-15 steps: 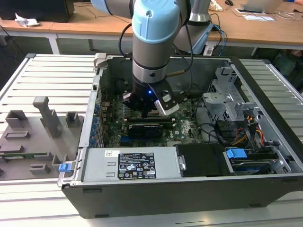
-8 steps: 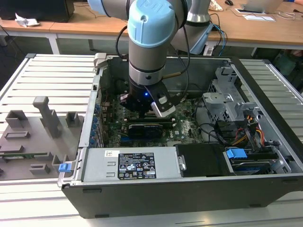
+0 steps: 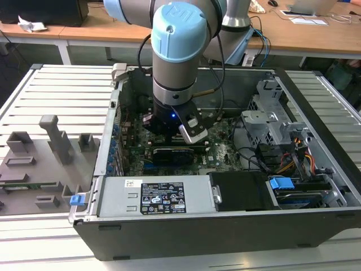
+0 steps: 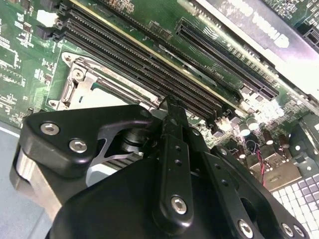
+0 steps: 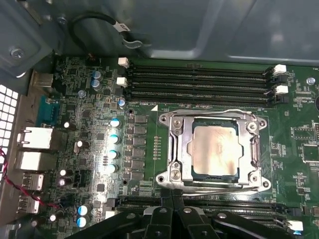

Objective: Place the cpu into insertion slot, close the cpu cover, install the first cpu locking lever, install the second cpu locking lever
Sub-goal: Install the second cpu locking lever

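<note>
cpu (image 5: 214,151) | flat in insertion slot (image 5: 175,149), metal top up | cpu cover (image 5: 255,149) apparently down | tool (image 5: 172,195) fingers together, empty

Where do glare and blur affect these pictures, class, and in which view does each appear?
In the first wrist view, light glares off the cpu top and the cpu cover, washing out part of the metal. In the second wrist view, the pincer body close to the lens looks soft, and the cover there is overexposed. In the exterior view, the case interior lies in shadow under the arm.
</note>
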`<state>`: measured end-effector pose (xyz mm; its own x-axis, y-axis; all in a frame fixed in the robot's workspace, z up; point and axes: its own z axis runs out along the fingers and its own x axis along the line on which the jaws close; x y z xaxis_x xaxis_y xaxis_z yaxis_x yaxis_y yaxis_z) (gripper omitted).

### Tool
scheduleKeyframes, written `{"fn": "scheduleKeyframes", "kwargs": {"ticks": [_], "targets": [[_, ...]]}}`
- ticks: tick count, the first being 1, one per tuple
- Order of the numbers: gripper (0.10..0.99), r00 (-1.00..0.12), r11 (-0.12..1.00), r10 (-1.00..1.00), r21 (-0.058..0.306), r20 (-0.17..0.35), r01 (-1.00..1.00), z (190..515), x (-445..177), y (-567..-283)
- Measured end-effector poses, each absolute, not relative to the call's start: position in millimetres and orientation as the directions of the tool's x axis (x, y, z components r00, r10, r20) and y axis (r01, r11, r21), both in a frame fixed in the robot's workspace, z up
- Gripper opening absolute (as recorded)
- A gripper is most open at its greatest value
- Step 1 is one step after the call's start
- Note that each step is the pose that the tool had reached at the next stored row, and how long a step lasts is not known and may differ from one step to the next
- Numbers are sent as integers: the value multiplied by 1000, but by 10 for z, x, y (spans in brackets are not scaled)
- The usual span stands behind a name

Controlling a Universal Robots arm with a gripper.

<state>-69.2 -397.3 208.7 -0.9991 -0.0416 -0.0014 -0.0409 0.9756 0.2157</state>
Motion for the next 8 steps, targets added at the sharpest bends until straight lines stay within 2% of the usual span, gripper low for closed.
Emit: {"fn": "scheduleKeyframes", "kwargs": {"ticks": [8], "targets": [[106,-999,972,-42,231,-2,-41,2047,-719,-3965]]}}
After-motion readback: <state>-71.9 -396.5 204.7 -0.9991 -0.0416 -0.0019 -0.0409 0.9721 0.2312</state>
